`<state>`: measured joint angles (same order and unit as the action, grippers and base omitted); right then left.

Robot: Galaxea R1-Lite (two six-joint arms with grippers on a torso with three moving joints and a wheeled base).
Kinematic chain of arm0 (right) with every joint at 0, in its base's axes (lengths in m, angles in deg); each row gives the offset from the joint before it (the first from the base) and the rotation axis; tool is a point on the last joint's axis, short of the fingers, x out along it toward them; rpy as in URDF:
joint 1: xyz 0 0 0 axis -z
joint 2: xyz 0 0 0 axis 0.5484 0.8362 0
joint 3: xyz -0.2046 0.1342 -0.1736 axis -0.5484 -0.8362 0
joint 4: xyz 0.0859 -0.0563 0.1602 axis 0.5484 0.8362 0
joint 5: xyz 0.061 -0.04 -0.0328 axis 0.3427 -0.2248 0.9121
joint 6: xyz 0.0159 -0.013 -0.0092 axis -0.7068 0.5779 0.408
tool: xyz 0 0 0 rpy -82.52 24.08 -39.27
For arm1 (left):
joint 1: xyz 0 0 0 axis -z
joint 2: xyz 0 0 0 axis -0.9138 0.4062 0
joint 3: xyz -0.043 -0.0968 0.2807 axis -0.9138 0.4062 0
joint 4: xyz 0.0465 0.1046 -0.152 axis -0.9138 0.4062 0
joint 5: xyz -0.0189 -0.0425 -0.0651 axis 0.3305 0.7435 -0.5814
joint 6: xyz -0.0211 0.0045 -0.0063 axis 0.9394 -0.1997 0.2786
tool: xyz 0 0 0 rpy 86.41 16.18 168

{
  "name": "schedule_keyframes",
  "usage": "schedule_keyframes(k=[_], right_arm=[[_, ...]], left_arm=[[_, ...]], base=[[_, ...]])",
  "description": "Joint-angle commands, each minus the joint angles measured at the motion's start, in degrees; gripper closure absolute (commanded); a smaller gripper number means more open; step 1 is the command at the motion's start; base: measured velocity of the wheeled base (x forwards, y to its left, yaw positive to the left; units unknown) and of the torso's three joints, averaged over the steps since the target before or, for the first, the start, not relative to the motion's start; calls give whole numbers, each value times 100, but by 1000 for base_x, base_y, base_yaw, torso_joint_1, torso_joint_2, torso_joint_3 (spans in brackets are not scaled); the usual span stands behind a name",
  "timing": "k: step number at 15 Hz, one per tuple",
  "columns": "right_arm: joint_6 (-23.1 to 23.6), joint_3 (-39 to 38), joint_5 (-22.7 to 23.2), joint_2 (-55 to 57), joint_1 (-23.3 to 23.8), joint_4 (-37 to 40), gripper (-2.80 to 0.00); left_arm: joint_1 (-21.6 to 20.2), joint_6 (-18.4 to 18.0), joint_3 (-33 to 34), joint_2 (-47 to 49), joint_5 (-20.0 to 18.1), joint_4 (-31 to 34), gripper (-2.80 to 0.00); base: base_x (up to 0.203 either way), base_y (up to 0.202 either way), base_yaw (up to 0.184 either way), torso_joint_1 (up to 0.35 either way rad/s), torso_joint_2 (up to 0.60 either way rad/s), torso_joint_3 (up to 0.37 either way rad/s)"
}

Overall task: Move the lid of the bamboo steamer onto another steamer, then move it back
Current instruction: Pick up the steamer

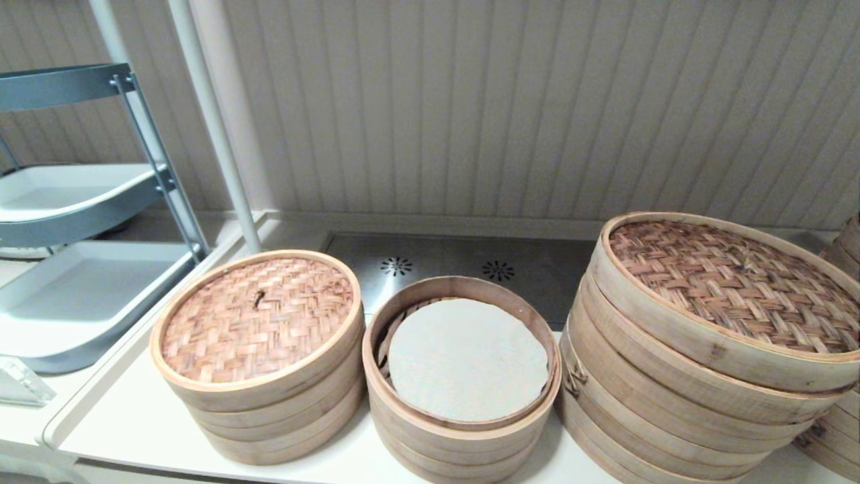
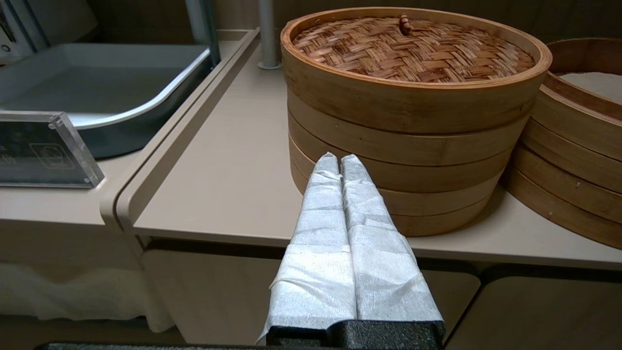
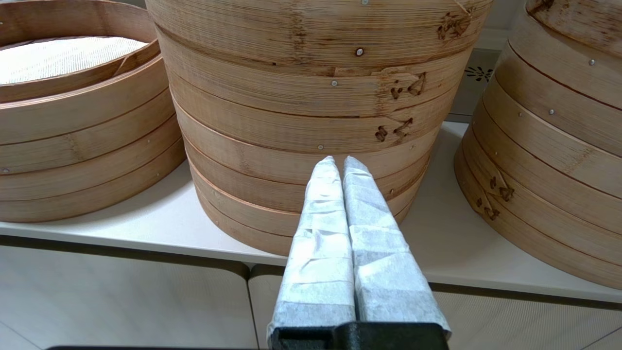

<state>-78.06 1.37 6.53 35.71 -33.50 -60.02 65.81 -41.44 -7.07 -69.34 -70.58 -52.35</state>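
Left claw (image 2: 340, 160): clenched on nothing, wrapped fingers pressed together; it sits low at the counter's front edge, just short of the small steamer stack; absent from the head view.
Right claw (image 3: 339, 163): likewise clenched and empty, low at the front edge, facing the large steamer stack (image 3: 311, 112); best left parked.
Counter (image 1: 134, 430): pale, with a raised lip on the robot's left.
Bamboo steamer lid (image 1: 257, 319): seated flat on the left-hand small stack, not yet lifted; pale rim proud of the woven top.
Another steamer (image 1: 463, 403): just beside the lidded stack on its right, walls near touching; open, paper liner showing slats at one edge.
Step in hand, as I judge it: reach and grasp; release the left claw first, rise above rim height, pinch the near rim wall; lift straight up before travelling sideways, so the lid clears both rims.
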Motion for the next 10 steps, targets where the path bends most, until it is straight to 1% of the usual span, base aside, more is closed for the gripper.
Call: schedule_keyframes(k=[1, 4, 6, 7, 10], right_arm=[[11, -141, 2, 1, -2, 0, 0], [20, -141, 2, 0, -2, -1, 0], [20, -141, 7, -7, -2, -9, 0], [20, -141, 2, -9, -2, -9, 0], [20, -141, 2, -9, -2, -9, 0]], left_arm=[[-4, -2, 141, 2, -2, -6, 0], [-4, -55, 132, -6, -1, 11, 0], [-4, -50, -72, -11, 12, 65, 0], [-4, -42, -436, 44, 7, 162, 0], [-4, -34, -1589, 527, -29, 957, 0]], base=[[0, 0, 0, 0, 0, 0], [0, 0, 0, 0, 0, 0], [0, 0, 0, 0, 0, 0], [0, 0, 0, 0, 0, 0], [0, 0, 0, 0, 0, 0]])
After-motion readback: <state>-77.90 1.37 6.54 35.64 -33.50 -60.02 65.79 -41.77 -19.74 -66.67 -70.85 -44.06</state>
